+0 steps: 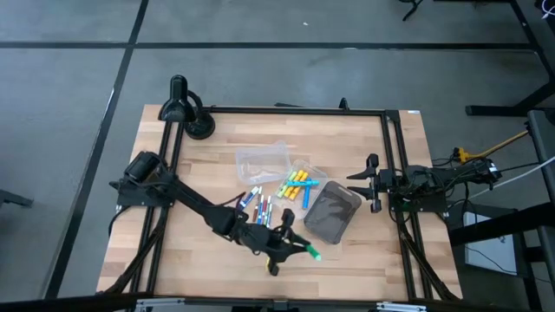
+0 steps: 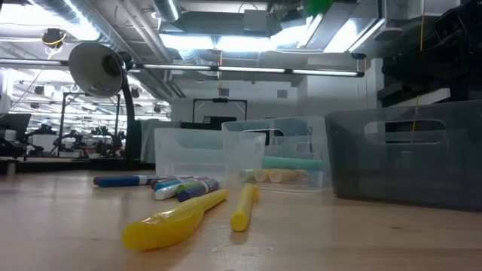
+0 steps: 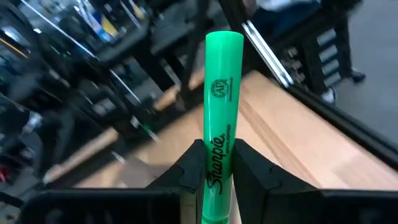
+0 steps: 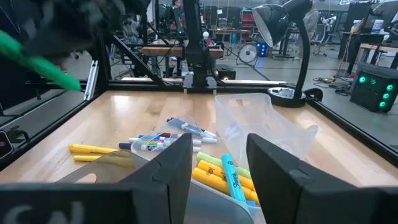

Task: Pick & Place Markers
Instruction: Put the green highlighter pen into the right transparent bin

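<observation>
Carrying a green marker (image 3: pixel 221 124) is the step in hand: the left hand (image 1: pixel 290 247) is closed on the marker's barrel, with the plain butt end projecting past the fingers (image 3: pixel 258 177), as the left wrist view shows. In the high view this hand sits over the near part of the table (image 1: pixel 199 260), raised clear of the wood, with the left arm stretched diagonally from its base at the left rail.

The next move calls for bringing the marker to the right hand and handing it over. Which container is the target cannot be told; a clear tray (image 1: pixel 305 186) already holds yellow, orange and blue markers, a second clear tray (image 1: pixel 263 160) looks empty, and a dark grey bin (image 1: pixel 332 212) stands beside them.

Loose markers (image 1: pixel 260 204) lie on the table just left of the trays.

The right hand (image 1: pixel 373 184) waits at the right rail, fingers spread apart, empty, facing the trays.
</observation>
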`<state>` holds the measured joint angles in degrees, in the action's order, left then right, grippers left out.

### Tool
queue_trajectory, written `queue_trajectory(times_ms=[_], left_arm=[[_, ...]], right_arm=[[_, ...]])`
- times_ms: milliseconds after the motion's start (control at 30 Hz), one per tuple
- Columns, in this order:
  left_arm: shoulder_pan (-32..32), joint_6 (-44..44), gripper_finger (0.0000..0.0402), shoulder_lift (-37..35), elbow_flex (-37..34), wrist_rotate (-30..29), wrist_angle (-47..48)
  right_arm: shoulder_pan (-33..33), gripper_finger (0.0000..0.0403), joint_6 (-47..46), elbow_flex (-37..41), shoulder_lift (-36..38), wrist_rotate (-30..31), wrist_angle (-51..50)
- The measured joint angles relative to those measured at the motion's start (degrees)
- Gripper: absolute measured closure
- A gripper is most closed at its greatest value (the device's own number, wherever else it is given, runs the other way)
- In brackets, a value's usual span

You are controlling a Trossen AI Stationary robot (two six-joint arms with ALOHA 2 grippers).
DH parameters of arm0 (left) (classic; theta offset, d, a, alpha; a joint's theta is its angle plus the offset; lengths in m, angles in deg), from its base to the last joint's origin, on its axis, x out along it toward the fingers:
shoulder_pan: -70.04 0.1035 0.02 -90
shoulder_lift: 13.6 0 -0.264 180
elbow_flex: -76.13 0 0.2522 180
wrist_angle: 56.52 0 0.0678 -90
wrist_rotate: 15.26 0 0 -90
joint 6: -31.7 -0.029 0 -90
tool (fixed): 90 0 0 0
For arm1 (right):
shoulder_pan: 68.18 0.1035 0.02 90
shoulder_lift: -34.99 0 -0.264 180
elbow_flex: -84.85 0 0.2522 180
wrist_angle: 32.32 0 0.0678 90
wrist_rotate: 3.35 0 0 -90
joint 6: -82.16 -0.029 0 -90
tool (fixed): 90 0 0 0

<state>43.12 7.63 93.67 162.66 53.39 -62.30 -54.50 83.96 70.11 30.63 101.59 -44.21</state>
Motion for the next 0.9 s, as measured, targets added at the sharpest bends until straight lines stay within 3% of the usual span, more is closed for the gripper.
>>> queue_trajectory(times_ms=[433, 900], left_arm=[[6.1, 4.3, 0.0351, 0.0, 12.8, 2.7, 6.5], [16.3, 14.5, 0.0351, 0.0, 17.1, 3.0, 15.2]], right_arm=[[0.0, 0.0251, 0.0, 0.0, 0.0, 0.0, 0.0], [0.0, 0.0251, 0.0, 0.0, 0.0, 0.0, 0.0]])
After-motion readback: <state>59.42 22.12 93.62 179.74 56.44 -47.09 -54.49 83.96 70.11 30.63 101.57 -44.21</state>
